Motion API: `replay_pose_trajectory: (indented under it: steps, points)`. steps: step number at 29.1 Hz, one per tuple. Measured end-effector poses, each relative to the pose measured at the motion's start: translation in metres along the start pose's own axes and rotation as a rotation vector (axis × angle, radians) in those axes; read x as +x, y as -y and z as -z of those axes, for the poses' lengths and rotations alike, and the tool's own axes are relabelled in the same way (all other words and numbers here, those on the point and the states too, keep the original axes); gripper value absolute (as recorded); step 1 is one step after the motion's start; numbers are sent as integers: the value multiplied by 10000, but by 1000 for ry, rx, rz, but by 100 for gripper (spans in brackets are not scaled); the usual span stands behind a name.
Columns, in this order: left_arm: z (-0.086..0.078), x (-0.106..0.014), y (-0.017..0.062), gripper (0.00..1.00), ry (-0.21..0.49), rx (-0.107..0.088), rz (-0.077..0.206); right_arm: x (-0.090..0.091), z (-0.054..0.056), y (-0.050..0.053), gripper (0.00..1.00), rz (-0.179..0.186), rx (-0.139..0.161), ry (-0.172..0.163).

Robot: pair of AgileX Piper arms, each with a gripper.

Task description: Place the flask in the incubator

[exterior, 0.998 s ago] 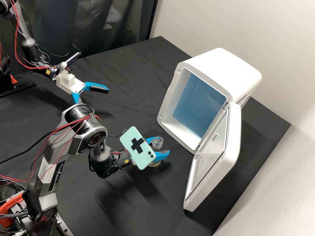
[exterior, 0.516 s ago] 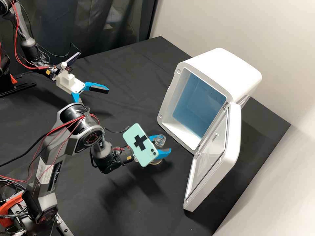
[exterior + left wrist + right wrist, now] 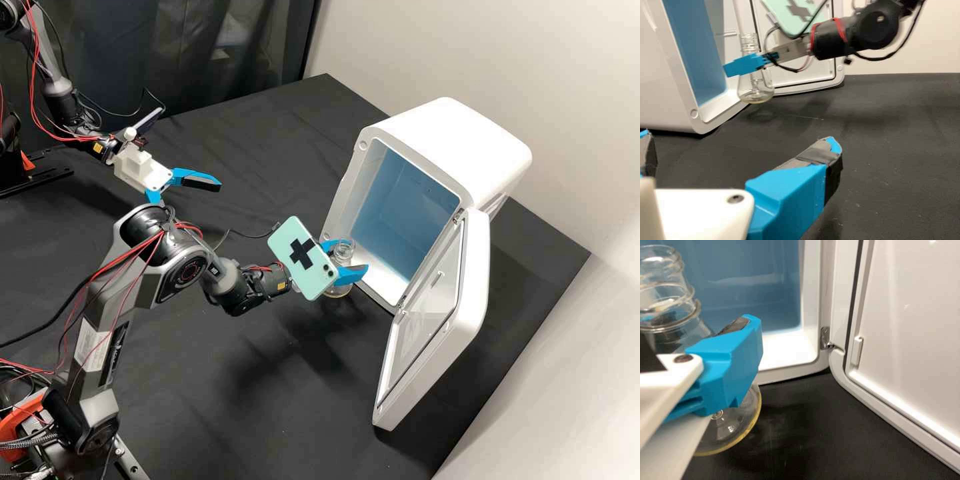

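High view: the right arm reaches low and forward over the matte black bench [image 3: 267, 133], its forearm nearly level. A mint-green phone [image 3: 303, 259] is fixed on the wrist. The right gripper [image 3: 343, 257] is closed on the neck of the flask [image 3: 343, 249], with one bright blue finger on each side. The flask is clear glass and conical. Its ribbed open mouth stands above the fingers [image 3: 725, 365] and its wide round base hangs below them, upright and seemingly just off the bench. Directly ahead of this gripper stands the incubator [image 3: 440, 133], a smooth white box with rounded corners and a pale blue inside. Its lower front rim is just beside the flask, and its door [image 3: 433, 313] hangs open to one side. Well behind, the left gripper [image 3: 183, 192] is held above the bench with its fingers spread wide, holding nothing.
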State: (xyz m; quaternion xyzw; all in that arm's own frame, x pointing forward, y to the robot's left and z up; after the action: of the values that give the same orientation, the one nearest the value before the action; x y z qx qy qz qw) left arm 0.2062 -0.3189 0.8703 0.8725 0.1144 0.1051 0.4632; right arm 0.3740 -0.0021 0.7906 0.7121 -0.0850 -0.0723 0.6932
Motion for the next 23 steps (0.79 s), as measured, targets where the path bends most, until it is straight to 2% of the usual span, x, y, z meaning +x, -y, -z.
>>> replay_pose_trajectory:
  steps: [2, 4, 6, 10, 16, 19, 23]
  points:
    - [-8, 5, 5, 100, 2, -2, 2, 67, 32, 18, 0, -8, -5, 16]
    - [-19, 22, 13, 100, 7, -2, 5, 159, 70, 32, 0, -15, -24, 28]
    - [-35, 28, 19, 100, 14, -2, 8, 211, 108, 42, 0, -19, -35, 27]
    - [-59, 61, 0, 100, 18, -2, -1, 374, 161, 58, 0, -35, -55, 46]
    - [-61, 85, -9, 100, 4, -9, -9, 613, 230, 48, 0, -56, -45, 100]
    - [-47, 106, 6, 100, 0, -13, -3, 697, 262, 64, 0, -56, -52, 109]
    - [-40, 116, 7, 100, -12, -20, -5, 793, 386, 99, 0, -50, -64, 105]
